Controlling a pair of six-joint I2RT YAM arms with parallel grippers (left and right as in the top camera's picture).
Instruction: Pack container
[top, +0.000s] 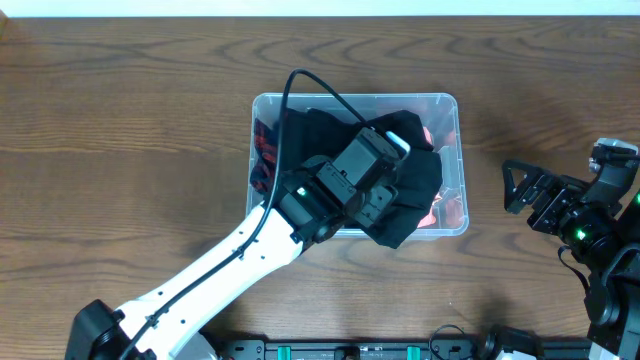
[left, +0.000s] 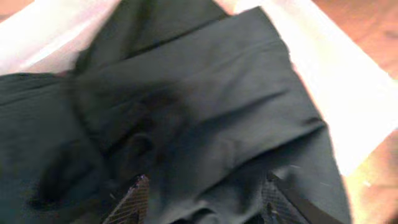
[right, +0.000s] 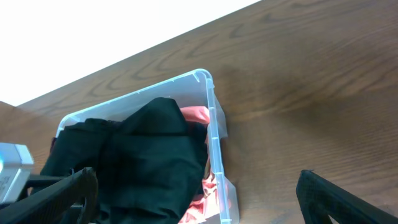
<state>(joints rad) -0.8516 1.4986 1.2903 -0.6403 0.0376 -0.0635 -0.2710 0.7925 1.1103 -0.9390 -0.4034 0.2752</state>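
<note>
The clear plastic container (top: 457, 130) stands mid-table. A black garment (top: 418, 178) fills most of it and drapes over the front rim. Red cloth (top: 448, 208) shows beneath it at the right. My left gripper (top: 388, 160) is above the container, over the black garment (left: 205, 93). In the left wrist view its fingers (left: 205, 199) are spread apart with black cloth below them. My right gripper (top: 517, 188) is open and empty above the table to the right of the container (right: 211, 118).
The dark wooden table (top: 120, 130) surrounds the container. The left arm's white link (top: 215, 275) and its black cable cross the container's front-left corner. A dark red patterned cloth (top: 264, 150) lies along the container's left wall.
</note>
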